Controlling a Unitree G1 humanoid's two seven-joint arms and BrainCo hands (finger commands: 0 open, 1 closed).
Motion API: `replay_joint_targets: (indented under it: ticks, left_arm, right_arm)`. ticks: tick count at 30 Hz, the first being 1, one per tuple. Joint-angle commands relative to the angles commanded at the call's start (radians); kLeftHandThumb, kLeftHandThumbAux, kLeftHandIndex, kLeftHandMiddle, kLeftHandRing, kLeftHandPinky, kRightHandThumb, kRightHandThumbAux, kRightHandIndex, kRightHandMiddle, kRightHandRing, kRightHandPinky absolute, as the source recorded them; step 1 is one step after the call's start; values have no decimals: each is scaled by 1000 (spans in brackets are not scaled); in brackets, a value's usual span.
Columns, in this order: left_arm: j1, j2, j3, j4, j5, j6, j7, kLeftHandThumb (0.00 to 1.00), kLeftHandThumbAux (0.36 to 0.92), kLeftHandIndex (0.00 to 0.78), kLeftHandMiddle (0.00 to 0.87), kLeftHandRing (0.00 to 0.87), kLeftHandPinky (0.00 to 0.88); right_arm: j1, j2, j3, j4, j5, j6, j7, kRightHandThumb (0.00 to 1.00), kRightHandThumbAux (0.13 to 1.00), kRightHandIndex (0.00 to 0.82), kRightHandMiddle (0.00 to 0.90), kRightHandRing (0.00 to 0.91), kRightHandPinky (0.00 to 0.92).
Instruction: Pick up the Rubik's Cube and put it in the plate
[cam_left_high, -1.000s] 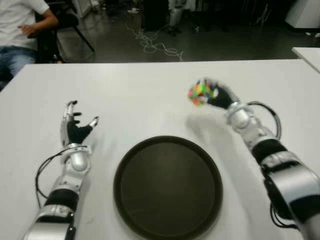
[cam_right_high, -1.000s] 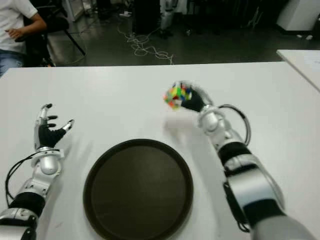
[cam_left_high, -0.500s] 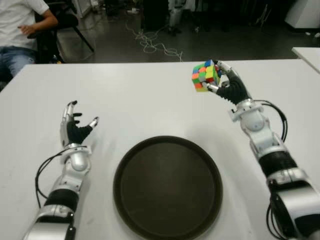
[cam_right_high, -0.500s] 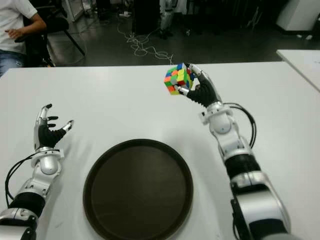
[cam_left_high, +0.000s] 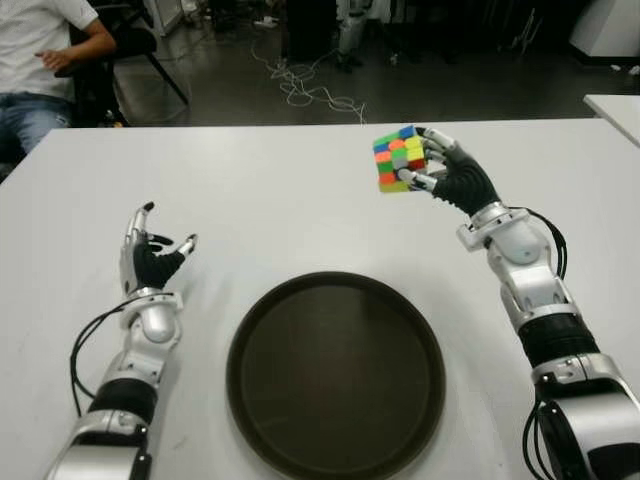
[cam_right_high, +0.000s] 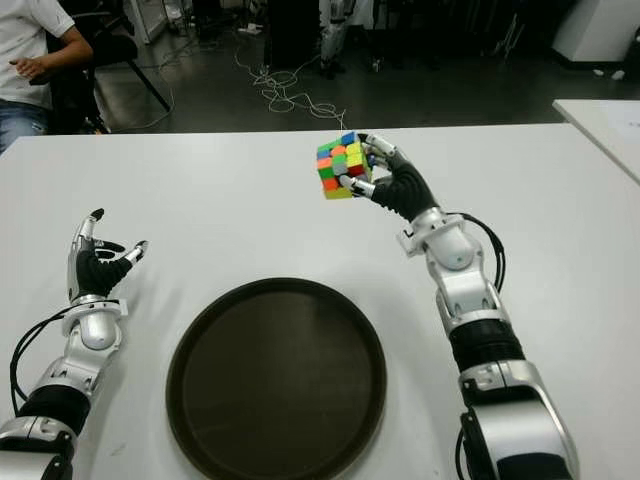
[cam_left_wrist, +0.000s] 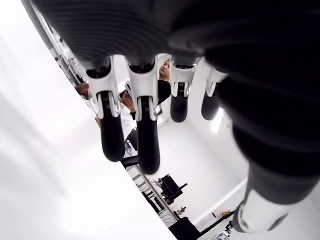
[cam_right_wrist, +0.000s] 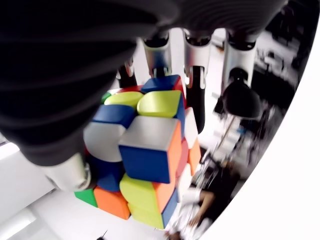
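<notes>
A round, dark brown plate (cam_left_high: 335, 375) sits on a white table (cam_left_high: 280, 190), and everything here is placed relative to it. The robot's right hand (cam_left_high: 445, 178) is raised above the table beyond the plate's far right edge, its fingers clenched around a multicoloured Rubik's Cube (cam_left_high: 398, 159). The right wrist view shows the thumb on one side of the cube and the fingers (cam_right_wrist: 195, 95) wrapped over the opposite side, a pinch that appears firm enough to carry it. The cube is held clear of the table, likely so it can travel over the plate's raised rim without catching. It is not yet over the plate; the likely remaining move is toward the robot and slightly left, then lowering. The left hand (cam_left_high: 150, 262) shows to the left of the plate, fingers spread and relaxed, holding nothing, well out of the way. A seated person (cam_left_high: 40, 60) is visible beyond the table's far left corner.
</notes>
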Motion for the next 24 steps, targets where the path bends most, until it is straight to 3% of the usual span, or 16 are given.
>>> replay_joint_targets:
  ticks: [3, 5, 11, 16, 20, 24]
  left_arm:
    - [-1, 1, -1, 4, 1, -1, 1, 1, 730, 0, 275, 495, 522]
    - [-3, 2, -1, 8, 3, 0, 2, 0, 725, 0, 286, 491, 548]
    - [-8, 3, -1, 17, 5, 3, 5, 9, 745, 0, 441, 648, 676]
    - [-12, 2, 1, 24, 1, 2, 6, 17, 751, 0, 462, 687, 708]
    - [-17, 4, 3, 36, -1, -5, 7, 24, 746, 0, 343, 589, 618]
    - [-17, 6, 1, 36, 2, -10, 10, 24, 738, 0, 278, 506, 538]
  right_arm:
    - [16, -1, 2, -43, 1, 36, 23, 851, 670, 441, 595, 814, 806]
    - [34, -3, 11, -85, 1, 67, 47, 851, 671, 440, 596, 810, 802]
    - [74, -6, 28, -158, -6, 121, 94, 849, 672, 435, 583, 801, 792]
    - [101, -11, 44, -205, -3, 158, 142, 847, 673, 431, 577, 798, 792]
    - [109, -20, 69, -216, 9, 175, 223, 846, 674, 434, 584, 801, 796]
    - [104, -22, 82, -192, 26, 171, 289, 845, 674, 435, 587, 804, 798]
